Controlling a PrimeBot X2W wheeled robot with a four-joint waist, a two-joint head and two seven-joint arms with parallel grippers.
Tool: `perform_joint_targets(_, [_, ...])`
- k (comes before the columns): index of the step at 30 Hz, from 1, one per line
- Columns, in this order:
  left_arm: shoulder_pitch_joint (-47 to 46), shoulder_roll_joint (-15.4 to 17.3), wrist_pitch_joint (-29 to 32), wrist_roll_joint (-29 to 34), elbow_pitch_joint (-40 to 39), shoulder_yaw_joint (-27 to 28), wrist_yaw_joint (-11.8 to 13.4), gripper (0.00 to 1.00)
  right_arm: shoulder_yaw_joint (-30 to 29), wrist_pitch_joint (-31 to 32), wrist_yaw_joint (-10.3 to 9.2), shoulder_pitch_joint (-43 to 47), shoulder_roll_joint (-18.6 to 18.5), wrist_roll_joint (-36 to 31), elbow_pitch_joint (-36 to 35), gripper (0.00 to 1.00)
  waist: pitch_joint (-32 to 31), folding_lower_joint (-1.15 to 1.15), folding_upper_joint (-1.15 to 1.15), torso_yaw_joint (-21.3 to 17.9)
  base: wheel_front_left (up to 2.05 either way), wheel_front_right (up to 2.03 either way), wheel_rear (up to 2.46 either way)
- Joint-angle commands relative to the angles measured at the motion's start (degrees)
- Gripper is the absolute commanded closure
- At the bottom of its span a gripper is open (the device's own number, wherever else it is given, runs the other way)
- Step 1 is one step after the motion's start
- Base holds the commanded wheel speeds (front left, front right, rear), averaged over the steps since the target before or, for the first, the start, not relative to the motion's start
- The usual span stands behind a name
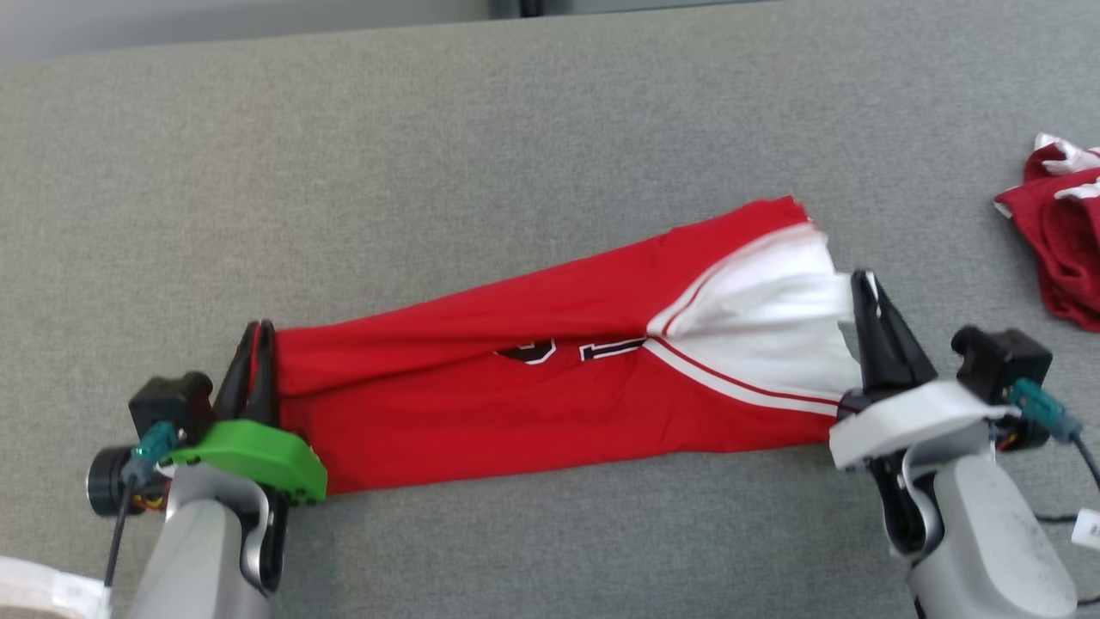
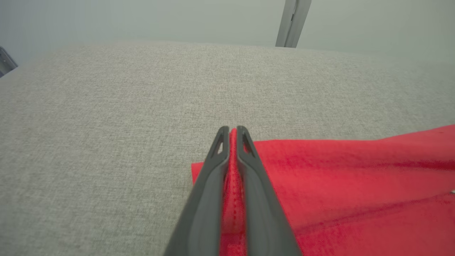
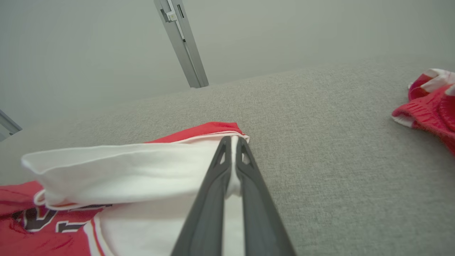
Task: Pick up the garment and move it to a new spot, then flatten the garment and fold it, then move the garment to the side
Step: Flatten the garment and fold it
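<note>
- The garment [image 1: 533, 387] is a red jersey. It lies as 1 long band across the grey table [image 1: 430, 172], from the lower left of the head view to the right side.
- The band is narrow at its left end and becomes wider to the right, where the far corner points up and away from the robot.
- The right part shows a white panel, bordered by thin red and white stripes.
- Near the middle there are dark characters with a white outline. A long fold covers their upper part, so they cannot be read.
- Several creases run along the length of the cloth, between the 2 ends.
- The left gripper [image 1: 258, 331], with a green housing, has its 2 dark fingers pressed together on the red left end. In the left wrist view a strip of red cloth with a stitched hem sits between them.
- The right gripper [image 1: 862, 279], with a white housing, is closed in the same way on the white edge at the right end. In the right wrist view the white cloth is pinched between its fingers.
- In that view the upper white layer is bent over and stands a little above the cloth under it.
- Another red and white cloth [image 1: 1061, 249] lies crumpled at the right edge of the table, well apart from the garment.
</note>
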Motion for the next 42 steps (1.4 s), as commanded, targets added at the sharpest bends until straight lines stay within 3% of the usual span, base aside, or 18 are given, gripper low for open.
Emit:
perform_joint_targets(1, [1.88,-0.1,0.03,0.61,0.17,0.53,0.1,1.0,0.13,-0.21,-0.1,1.77,-0.04,0.73,-0.02,1.0,-1.99,0.0,0.0,-0.92,0.0,0.0,0.0])
perform_joint_targets(3, [3.38,-0.21,0.03,0.64,-0.14,0.76,0.1,1.0,-0.01,-0.21,-0.1,3.27,-0.1,1.51,0.36,1.0,-2.64,0.0,0.0,-1.04,0.0,0.0,0.0])
perform_joint_targets(4, [4.44,-0.29,0.03,0.83,-0.37,0.85,0.1,0.91,-0.17,-0.22,-0.1,3.99,-0.1,1.86,0.84,1.0,-3.09,0.0,0.0,-1.1,0.0,0.0,0.0])
perform_joint_targets(5, [5.29,-0.4,0.03,0.9,-0.46,1.01,0.1,0.62,-0.33,-0.22,-0.1,4.5,-0.07,2.11,1.29,0.89,-3.38,0.0,0.0,-1.14,0.0,0.0,0.0])
perform_joint_targets(6, [6.31,-0.58,0.03,1.21,-0.76,1.32,0.1,0.05,-0.51,-0.22,-0.1,4.97,-0.06,2.47,1.77,0.38,-3.86,0.0,0.0,-1.15,0.0,0.0,0.0])
perform_joint_targets(7, [7.03,-0.73,0.03,1.58,-1.14,1.83,0.1,0.0,-0.54,-0.23,-0.1,5.21,-0.04,2.66,1.94,0.0,-4.16,0.0,0.0,-1.1,0.0,0.0,0.0])
perform_joint_targets(14, [13.66,-3.32,0.04,2.96,-7.43,8.21,0.64,0.0,-0.73,-0.22,-0.1,7.81,0.0,1.48,3.19,0.0,-6.73,0.0,0.0,-0.89,0.0,0.0,0.0])
perform_joint_targets(21, [15.94,-4.18,0.04,2.64,-10.38,6.81,0.4,0.0,-0.8,-0.22,-0.1,5.52,0.0,-1.19,5.52,0.0,-6.87,0.0,0.0,0.51,0.0,0.0,0.0])
perform_joint_targets(28, [13.64,-4.15,0.04,0.3,-10.78,2.1,0.3,0.0,-1.83,0.24,-0.1,-2.14,0.0,-6.16,17.29,0.0,-5.53,0.0,0.0,3.41,0.0,0.0,0.0])
perform_joint_targets(36, [12.63,-4.17,0.04,-0.44,-10.62,1.36,0.35,0.0,-0.55,0.72,-0.1,-5.49,0.14,-3.12,34.52,0.03,-5.23,0.0,0.0,4.99,0.0,0.0,0.0])
perform_joint_targets(37, [12.68,-4.17,0.03,-0.45,-10.72,1.39,0.4,0.0,1.2,0.84,-0.1,-5.27,0.37,-1.89,36.31,0.53,-5.26,0.0,0.0,4.98,0.0,0.0,0.0])
perform_joint_targets(38, [12.77,-4.18,0.03,-0.4,-10.77,1.53,0.4,0.0,3.17,0.91,-0.1,-5.15,0.55,-0.62,36.99,0.9,-5.26,0.0,0.0,4.92,0.0,0.0,0.0])
perform_joint_targets(39, [12.9,-4.18,0.04,-0.32,-10.81,1.82,0.41,0.0,4.9,0.9,-0.02,-4.99,0.66,0.92,37.46,1.0,-5.28,0.0,0.0,4.76,0.0,0.0,0.0])
perform_joint_targets(42, [13.56,-4.18,0.03,0.11,-10.82,2.56,0.44,0.0,6.65,0.78,0.04,-5.81,0.74,3.43,37.17,1.0,-5.27,0.0,0.0,3.52,0.0,0.0,0.0])
